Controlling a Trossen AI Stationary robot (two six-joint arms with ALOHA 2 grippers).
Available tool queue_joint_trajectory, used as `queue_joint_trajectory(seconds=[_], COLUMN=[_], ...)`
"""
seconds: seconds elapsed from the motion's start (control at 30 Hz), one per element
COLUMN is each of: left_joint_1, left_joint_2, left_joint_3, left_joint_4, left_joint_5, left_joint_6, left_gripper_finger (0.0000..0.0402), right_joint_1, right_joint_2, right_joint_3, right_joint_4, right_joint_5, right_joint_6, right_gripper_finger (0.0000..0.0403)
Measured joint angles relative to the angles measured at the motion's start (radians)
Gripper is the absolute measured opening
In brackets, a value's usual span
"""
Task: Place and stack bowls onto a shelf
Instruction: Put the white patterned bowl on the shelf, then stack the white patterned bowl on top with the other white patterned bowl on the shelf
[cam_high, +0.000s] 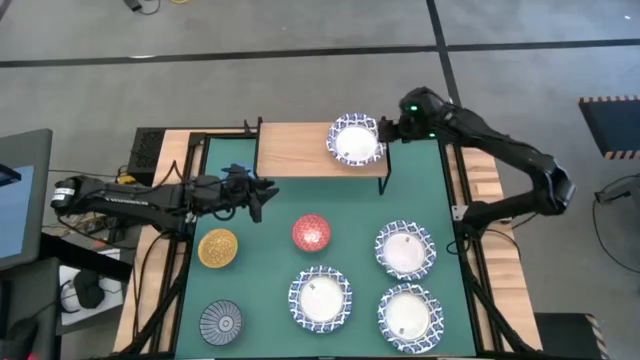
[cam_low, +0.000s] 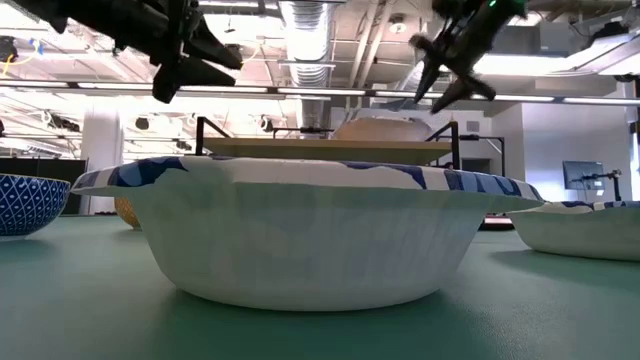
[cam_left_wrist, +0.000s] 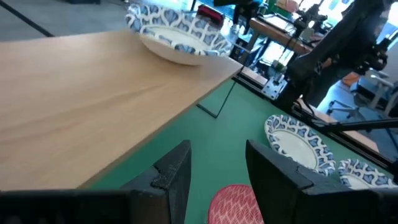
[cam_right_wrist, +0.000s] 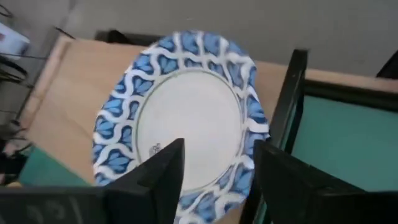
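High view shows one large white bowl with a blue patterned rim (cam_high: 355, 139) already sitting on the shelf (cam_high: 300, 150), at the board's right end, while the other bowls wait on the green mat (cam_high: 270, 260) below it: three more blue-rimmed bowls (cam_high: 405, 250), the red bowl (cam_high: 311, 233), the golden yellow bowl (cam_high: 218, 248) and the grey striped bowl (cam_high: 221, 322). The right gripper (cam_high: 392, 128) hangs just beside that shelved bowl, and the right wrist view has its jaws apart with nothing between them — so the first placement looks finished and this arm seems ready to back away. The left gripper (cam_high: 262, 192) hovers near the shelf's front edge, above the mat between the board and the red bowl; the left wrist view shows its fingers (cam_left_wrist: 177, 171) spread and empty, the red bowl just ahead of them. The step in hand, then, is probably fetching the next bowl. For the left arm that calls for a descent onto the red bowl's rim, one finger inside and one outside, then a lift clear of the shelf's edge before setting it down — either on bare board or nested inside the blue-rimmed bowl.
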Motion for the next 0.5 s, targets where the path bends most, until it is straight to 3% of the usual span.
queue_joint_trajectory(seconds=[0.13,0.3,0.5], left_joint_1=[0.000,0.000,0.000], left_joint_2=[0.003,0.003,0.003], left_joint_3=[0.052,0.099,0.101], left_joint_4=[-0.050,-0.088,-0.097], left_joint_5=[-0.012,-0.026,-0.032], left_joint_6=[0.028,0.063,0.074], left_gripper_finger=[0.0137,0.0137,0.0137], right_joint_1=[0.001,0.056,0.238], right_joint_2=[-0.121,-0.241,-0.362], right_joint_3=[0.000,-0.021,-0.229], right_joint_4=[-0.089,-0.328,-0.396], right_joint_5=[0.001,0.044,0.048], right_joint_6=[-0.038,-0.090,-0.006], right_gripper_finger=[0.0229,0.0230,0.0230])
